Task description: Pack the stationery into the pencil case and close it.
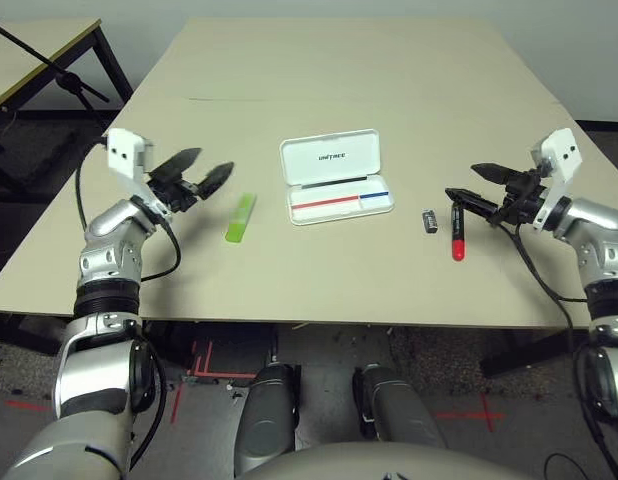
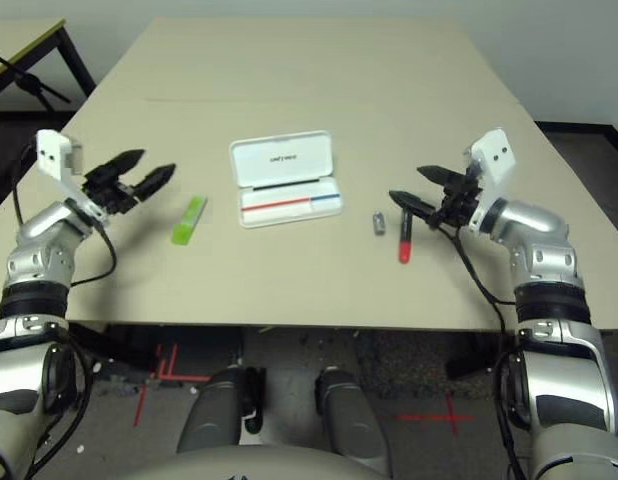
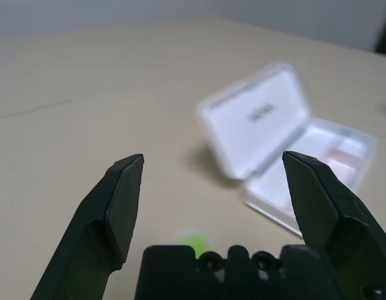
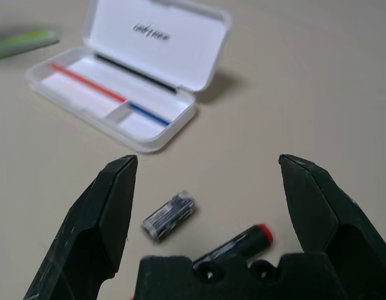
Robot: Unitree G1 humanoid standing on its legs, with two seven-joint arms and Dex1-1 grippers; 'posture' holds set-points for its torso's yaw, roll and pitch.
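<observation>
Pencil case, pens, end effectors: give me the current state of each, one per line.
Pencil case: open, lid up, tray holds no stationery.
Lime-green highlighter: lying flat on table, left of case.
Red marker: lying flat, right of case.
Small grey-and-silver piece: on table beside marker.
Left end effector: open, holding nothing.
Right end effector: open, holding nothing.

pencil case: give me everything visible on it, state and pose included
The pencil case is a flat white plastic hinged box with rounded corners. It lies open mid-table, its lid tilted back on the far side, small dark lettering inside the lid. The tray has a red-and-blue stripe and looks empty. Neither gripper touches it; the green highlighter lies apart on its left, the red marker on its right.
</observation>
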